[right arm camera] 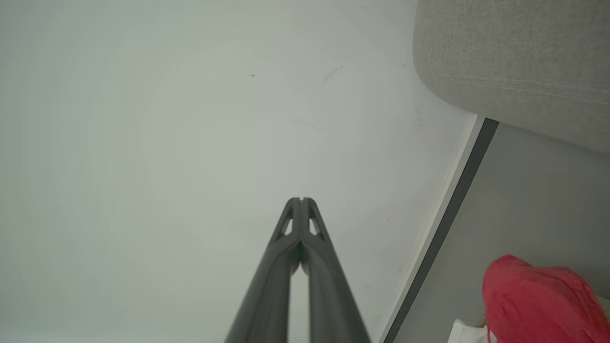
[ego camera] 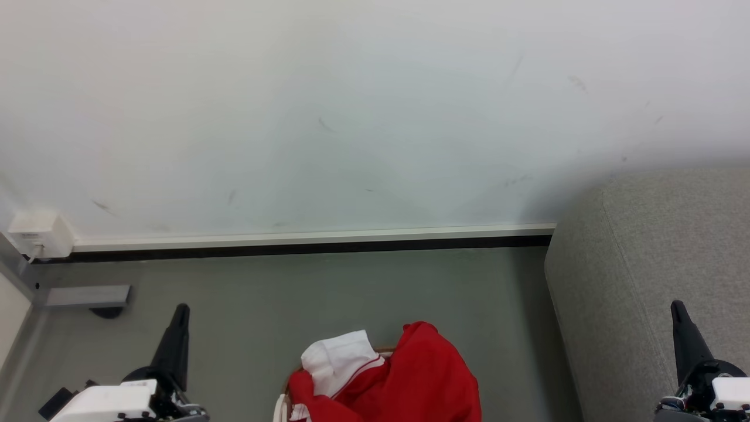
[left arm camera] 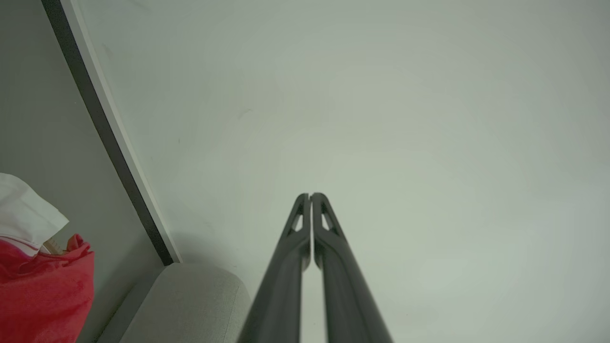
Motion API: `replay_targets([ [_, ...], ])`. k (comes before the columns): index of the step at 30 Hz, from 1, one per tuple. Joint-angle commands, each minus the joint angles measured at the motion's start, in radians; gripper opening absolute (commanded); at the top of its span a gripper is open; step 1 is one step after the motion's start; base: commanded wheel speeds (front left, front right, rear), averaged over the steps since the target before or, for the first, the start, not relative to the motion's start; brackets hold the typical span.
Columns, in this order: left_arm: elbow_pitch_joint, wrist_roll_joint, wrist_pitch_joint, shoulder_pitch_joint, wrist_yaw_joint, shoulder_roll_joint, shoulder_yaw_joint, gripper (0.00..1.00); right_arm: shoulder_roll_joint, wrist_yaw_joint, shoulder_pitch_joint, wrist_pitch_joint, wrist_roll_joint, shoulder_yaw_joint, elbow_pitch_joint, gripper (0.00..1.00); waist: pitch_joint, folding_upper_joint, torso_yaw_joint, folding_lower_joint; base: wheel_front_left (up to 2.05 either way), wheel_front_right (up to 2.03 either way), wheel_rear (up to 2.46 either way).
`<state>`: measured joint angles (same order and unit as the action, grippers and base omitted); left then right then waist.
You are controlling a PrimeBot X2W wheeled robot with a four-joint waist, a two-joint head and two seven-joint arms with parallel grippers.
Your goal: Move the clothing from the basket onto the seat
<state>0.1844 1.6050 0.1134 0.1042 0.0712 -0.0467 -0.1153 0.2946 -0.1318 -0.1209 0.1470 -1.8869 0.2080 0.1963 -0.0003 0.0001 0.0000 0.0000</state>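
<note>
The left pincer (ego camera: 180,313) stood at the lower left of the head view. Its two dark fingers were pressed together with nothing between them, and its wrist view confirmed the tips meeting. The right pincer (ego camera: 679,310) stood at the lower right, in front of the seat (ego camera: 644,252), likewise closed and empty (tips touching in its own wrist view). The clothing (ego camera: 422,375), red with a white panel and thin white stripe trim, lay heaped in the basket (ego camera: 281,409) on the floor (ego camera: 351,293) at bottom centre, between the two pincers and apart from both. A short stretch of the basket's brown rim showed behind the white panel. The seat, grey and woven, stood to the right of the basket, with floor between them, and reached back to the wall (ego camera: 351,117).
</note>
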Motion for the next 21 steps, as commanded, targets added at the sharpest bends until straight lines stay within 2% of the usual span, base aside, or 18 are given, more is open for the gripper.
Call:
replay_targets([
  [1,-0.003,0.014,0.003,0.005,0.005,-0.007,-0.002,0.00,0.009,0.002,-0.001,0.002,-0.012,0.000,-0.002,0.00,0.000,-0.0001,0.000,0.0000,0.00,0.00,0.00],
  [12,-0.003,0.014,0.003,0.005,0.005,-0.007,-0.002,0.00,0.010,0.002,-0.001,0.004,-0.013,0.002,-0.003,0.00,0.000,-0.0001,0.000,0.0000,0.00,0.00,0.00],
  [13,0.000,0.000,0.000,0.000,0.000,0.000,0.000,1.00,0.001,0.000,0.000,0.001,-0.002,0.002,-0.001,1.00,0.000,-0.0001,0.000,0.0000,0.00,0.00,0.00],
  [21,0.016,-0.015,-0.024,-0.021,0.002,0.006,0.014,1.00,-0.026,0.000,0.021,0.008,0.038,0.005,0.016,1.00,0.000,-0.0001,0.000,0.0000,0.00,0.00,0.00],
])
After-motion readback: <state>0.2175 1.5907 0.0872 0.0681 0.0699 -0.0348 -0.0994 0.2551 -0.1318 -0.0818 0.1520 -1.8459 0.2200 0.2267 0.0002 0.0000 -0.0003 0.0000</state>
